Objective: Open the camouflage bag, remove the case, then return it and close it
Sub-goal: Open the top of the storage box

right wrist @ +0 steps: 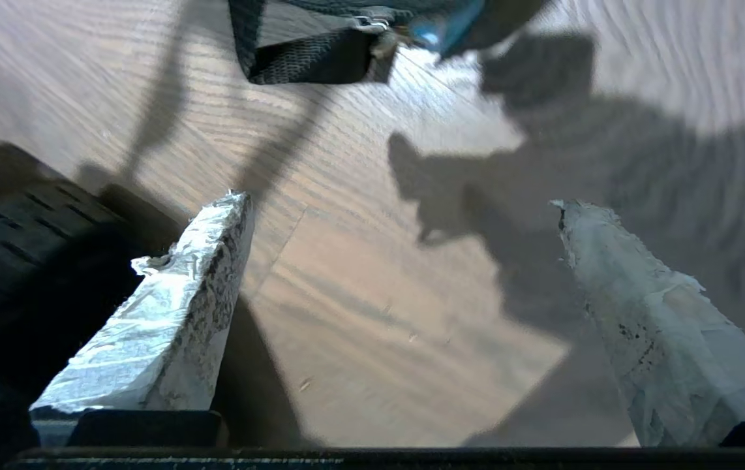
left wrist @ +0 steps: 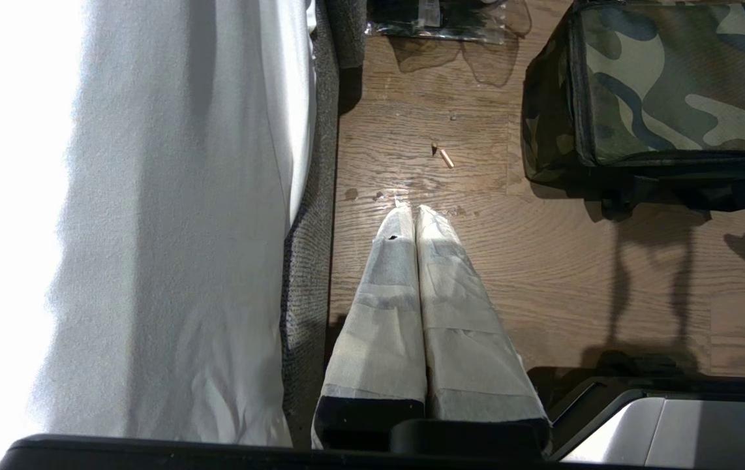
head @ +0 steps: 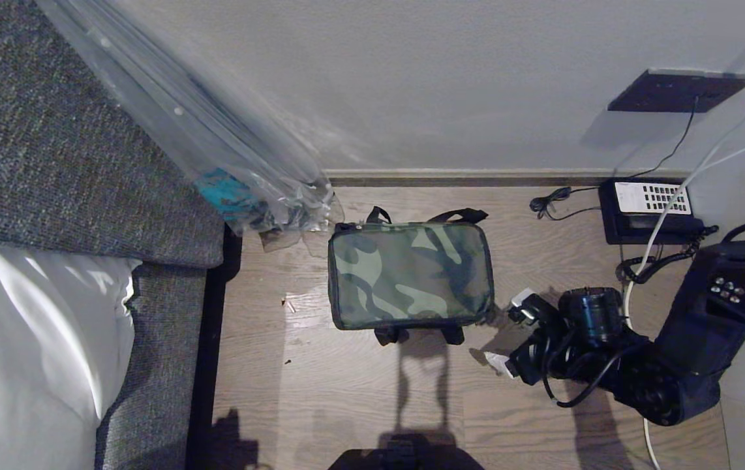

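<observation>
The boxy soft camouflage fabric bag (head: pixel 410 275) lies zipped on wood-grain floor (head: pixel 346 391); the right gripper (head: pixel 509 336), tape-wrapped fingers apart and apparently empty, sits just right.

Left gripper (left wrist: pixel 415 212) hangs over the wood floor (left wrist: pixel 542 274), its taped fingers (left wrist: pixel 385 287) pressed together. The camo bag (left wrist: pixel 666 91) sits zipped up off to one side, well clear of the tips. White bedding (left wrist: pixel 170 215) runs along the other side, and a tiny tan scrap (left wrist: pixel 445 158) lies near the fingertips.
</observation>
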